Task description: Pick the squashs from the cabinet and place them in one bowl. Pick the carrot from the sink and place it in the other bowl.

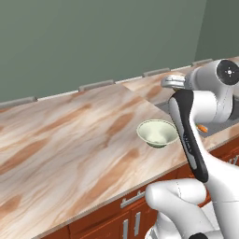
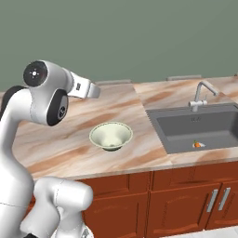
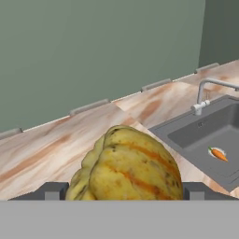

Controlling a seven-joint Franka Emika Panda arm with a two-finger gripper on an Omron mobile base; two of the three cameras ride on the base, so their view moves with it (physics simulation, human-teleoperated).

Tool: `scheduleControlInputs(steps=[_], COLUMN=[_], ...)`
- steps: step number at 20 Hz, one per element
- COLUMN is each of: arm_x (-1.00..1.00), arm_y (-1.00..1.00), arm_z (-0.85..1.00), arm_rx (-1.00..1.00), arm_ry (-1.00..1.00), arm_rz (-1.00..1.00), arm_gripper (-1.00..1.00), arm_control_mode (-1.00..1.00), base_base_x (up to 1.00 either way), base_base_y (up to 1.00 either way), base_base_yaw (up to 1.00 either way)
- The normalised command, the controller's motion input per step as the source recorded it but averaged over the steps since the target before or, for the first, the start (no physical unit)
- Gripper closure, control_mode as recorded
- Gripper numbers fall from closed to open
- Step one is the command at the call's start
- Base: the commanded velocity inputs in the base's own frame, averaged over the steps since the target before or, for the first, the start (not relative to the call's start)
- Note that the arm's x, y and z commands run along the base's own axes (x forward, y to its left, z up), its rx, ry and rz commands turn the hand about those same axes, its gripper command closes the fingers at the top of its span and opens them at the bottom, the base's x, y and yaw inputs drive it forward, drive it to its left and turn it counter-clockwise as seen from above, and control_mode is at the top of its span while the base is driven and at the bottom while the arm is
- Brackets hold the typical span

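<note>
Figure: transport of a squash toward its receptacle, with the main hazards. In the hand view the pincer [image 3: 125,191] stands spread wide with its dark tips on either side of a ribbed, yellow-and-orange-striped, lobed squash [image 3: 126,165], evidently pinching it; this fruit is yellow, not dark green. The pale green-cream round bowl with a flaring rim [image 2: 111,135] rests on the marbled brown-and-cream stone surface [image 1: 70,140], left of the large dark grey rectangular sink [image 2: 200,130] as the right base view shows it, and appears empty. The short orange carrot with a pale end [image 2: 198,144] lies on the sink floor, near the front wall of the sink, with the slim silver tap [image 2: 201,95] at the sink's rear edge. Judged hazards: (1) the squash is broad and rounded and the tips seem to bear on its lower flanks, so a quick swing or tilt of the wrist might let it roll out of the grip and drop on the surface short of the bowl; (2) the bowl has a narrow base, so a release off-centre or from height could strike the rim, tip the bowl, or send the fruit bouncing toward the sink; (3) the bowl sits near the surface's front edge, so a nudge from the descending hand might push it off. The second bowl cannot be located from these views.
</note>
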Motion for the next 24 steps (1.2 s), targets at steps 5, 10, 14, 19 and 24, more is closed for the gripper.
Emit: scheduleControlInputs(steps=[5,10,14,19,24], arm_x=[0.28,0.26,0.21,0.13,0.07], arm_y=[0.01,-0.03,-0.05,-0.04,0.00], arm_z=[0.00,0.00,-0.04,-0.19,-0.31], arm_rx=[0.00,0.00,0.00,0.00,0.00], arm_ry=[0.06,0.14,0.16,0.26,0.17], arm_rz=[0.00,0.00,0.00,0.00,-0.01], arm_gripper=[1.00,1.00,1.00,1.00,1.00], arm_control_mode=[-1.00,-1.00,-1.00,-1.00,-1.00], base_base_x=[0.00,0.00,0.00,0.00,0.00], base_base_y=[0.00,0.00,0.00,0.00,0.00], base_base_yaw=[0.00,0.00,0.00,0.00,0.00])
